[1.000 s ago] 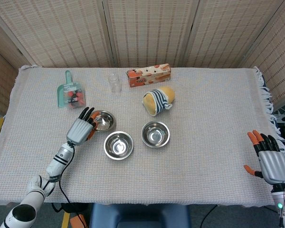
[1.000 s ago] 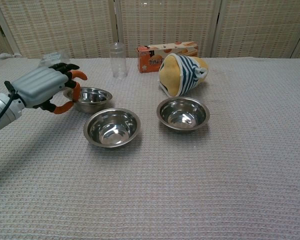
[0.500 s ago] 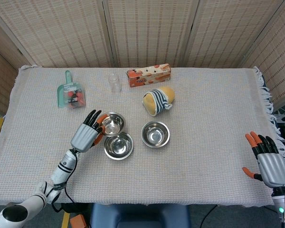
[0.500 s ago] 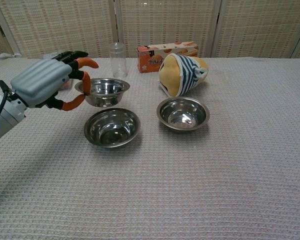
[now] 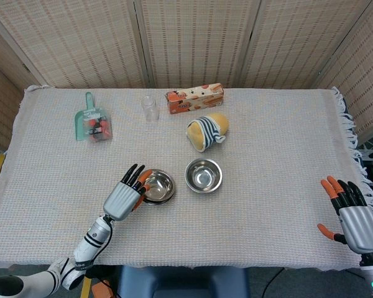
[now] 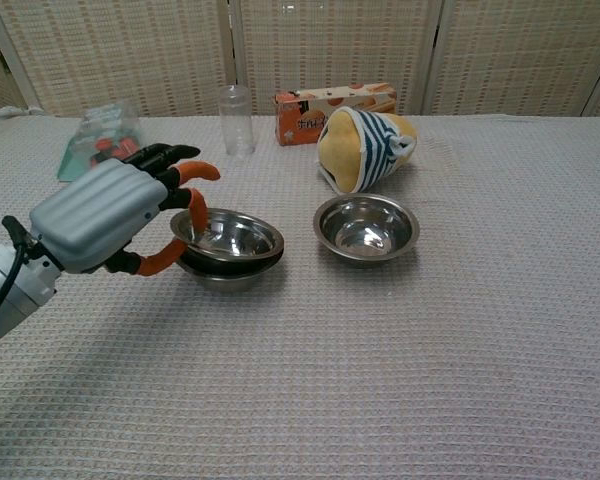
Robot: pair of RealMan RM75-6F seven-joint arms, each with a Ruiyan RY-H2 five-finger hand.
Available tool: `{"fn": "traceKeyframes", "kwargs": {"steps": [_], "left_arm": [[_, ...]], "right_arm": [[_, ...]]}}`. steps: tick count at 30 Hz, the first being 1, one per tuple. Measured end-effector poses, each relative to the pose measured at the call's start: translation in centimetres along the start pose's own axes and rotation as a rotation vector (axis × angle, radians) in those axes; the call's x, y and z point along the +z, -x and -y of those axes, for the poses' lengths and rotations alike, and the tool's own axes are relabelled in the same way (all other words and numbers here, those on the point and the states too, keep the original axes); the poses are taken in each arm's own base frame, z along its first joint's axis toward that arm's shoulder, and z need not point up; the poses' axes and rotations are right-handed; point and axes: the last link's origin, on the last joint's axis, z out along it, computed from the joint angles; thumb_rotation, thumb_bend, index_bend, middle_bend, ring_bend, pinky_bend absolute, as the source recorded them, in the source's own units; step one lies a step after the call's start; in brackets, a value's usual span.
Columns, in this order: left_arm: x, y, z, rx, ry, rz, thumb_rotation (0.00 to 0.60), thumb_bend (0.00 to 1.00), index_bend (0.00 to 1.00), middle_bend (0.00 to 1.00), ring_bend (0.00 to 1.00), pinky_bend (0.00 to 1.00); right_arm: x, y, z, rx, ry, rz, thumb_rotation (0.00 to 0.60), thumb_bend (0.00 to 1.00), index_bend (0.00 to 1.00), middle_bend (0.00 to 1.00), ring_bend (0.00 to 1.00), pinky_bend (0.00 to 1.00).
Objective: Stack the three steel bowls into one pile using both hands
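Left hand [image 6: 105, 215] grips the rim of the top steel bowl [image 6: 230, 234], fingers [image 6: 195, 205] curled over its near-left edge. That bowl sits nested in the second bowl [image 6: 220, 275] on the desk [image 6: 400, 360]. The third bowl [image 6: 366, 226] stands alone just to the right, near a striped plush [image 6: 363, 148]. Right hand [image 5: 354, 211] at the desk's far right edge, fingers spread, holding nothing.

A staged test room, likely a lab — woven beige folding screens [image 5: 193, 40] wall off a tabletop under a fringed cream woven cloth [image 5: 280, 136].
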Motion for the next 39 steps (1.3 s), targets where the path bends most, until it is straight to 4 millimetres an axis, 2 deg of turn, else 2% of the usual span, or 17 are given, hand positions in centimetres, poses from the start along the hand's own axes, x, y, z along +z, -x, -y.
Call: {"fn": "traceKeyframes", "kwargs": {"steps": [1,5,14,17,22,25,29,36,39], "left_arm": [[-0.1,0.1,-0.1,0.003,-0.005,0.014,0.600,0.46,0.00,0.00,0.00,0.09],[-0.4,0.1,-0.7,-0.005,-0.018,0.056,0.600,0.46,0.00,0.00,0.00,0.09],[-2.3,-2.5,-1.1,-0.056,-0.007,0.086,0.600,0.44,0.00,0.00,0.00,0.09],[-3.4,-3.8,-0.6,-0.048,-0.015,0.097,0.600,0.45,0.00,0.00,0.00,0.09],[-6.5,-5.1,1.7,0.004,-0.071,0.154,0.600,0.44,0.00,0.00,0.00,0.09],[-9.1,-5.6,3.9,0.036,-0.148,0.190,0.600,0.44,0.00,0.00,0.00,0.08],[-12.8,-6.4,6.5,0.037,-0.282,0.185,0.600,0.44,0.00,0.00,0.00,0.08],[-17.5,-8.9,10.7,-0.035,-0.457,0.094,0.600,0.44,0.00,0.00,0.00,0.08],[-18.5,-10.0,11.7,-0.026,-0.480,0.074,0.600,0.44,0.00,0.00,0.00,0.08]], "right_arm": [[0.0,0.0,0.0,0.000,-0.001,0.000,0.600,0.06,0.00,0.00,0.00,0.00],[-0.1,0.0,0.1,0.000,-0.007,0.000,0.600,0.06,0.00,0.00,0.00,0.00],[0.1,0.6,0.6,-0.016,-0.018,0.022,0.600,0.07,0.00,0.00,0.00,0.00],[0.3,1.1,0.9,-0.025,-0.026,0.039,0.600,0.07,0.00,0.00,0.00,0.00],[1.1,1.9,1.7,-0.027,-0.049,0.056,0.600,0.07,0.00,0.00,0.00,0.00],[2.3,2.4,2.4,-0.026,-0.076,0.063,0.600,0.07,0.00,0.00,0.00,0.00],[5.4,3.4,4.4,-0.030,-0.153,0.073,0.600,0.07,0.00,0.00,0.00,0.00],[11.0,5.9,10.1,-0.075,-0.318,0.055,0.600,0.07,0.22,0.00,0.00,0.00],[12.8,7.7,12.4,-0.121,-0.356,0.057,0.600,0.07,0.28,0.00,0.00,0.00]]}}
